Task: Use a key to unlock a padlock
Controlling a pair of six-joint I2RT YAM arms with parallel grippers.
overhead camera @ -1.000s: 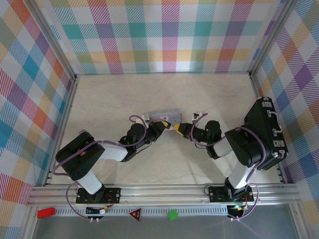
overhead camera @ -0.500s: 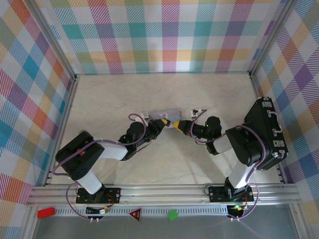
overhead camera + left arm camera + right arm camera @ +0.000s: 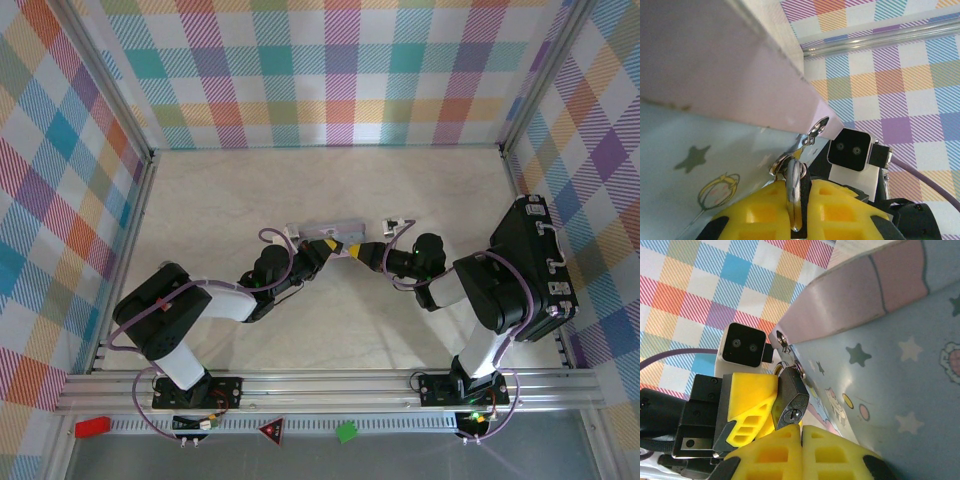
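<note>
Left gripper (image 3: 791, 192): yellow fingers (image 3: 757, 212) are pinched narrow on a thin silvery piece standing edge-on between them. This is the padlock (image 3: 791, 401). In the left wrist view its shackle loop rises at 12 o'clock from the fingertips, into a small metal hasp tab (image 3: 817, 131) at the corner of the tin box (image 3: 700, 165).

Right gripper (image 3: 801, 432): the two yellow pads (image 3: 775, 452) are drawn together with only a hairline seam between them. I cannot tell whether the key sits in that seam. The pad tips touch, or all but touch, the lower end of the padlock, which lies at 12 o'clock from them.

Padlock in the right wrist view: dark body with a silvery end face and the keyhole turned toward the right gripper's pads. It hangs tilted from the tin's hasp. The left gripper's yellow fingers press it from 9 o'clock.

Tin: light blue wall printed with stars and small cartoon figures, under a pale pink lid (image 3: 865, 295). It fills the 1 to 4 o'clock part of the right wrist view.

Each wrist camera sees the other as a small black box with two lenses on a white mount (image 3: 852, 150).

Overhead: both grippers meet tip to tip near mid-table, just at 6 o'clock of the tin. The left arm reaches in from 8 o'clock and the right from 4 o'clock. The table (image 3: 300, 190) is pale and marbled, and the walls (image 3: 330, 70) are plaid. A black case (image 3: 535, 265) lies at the table's 3 o'clock edge.
</note>
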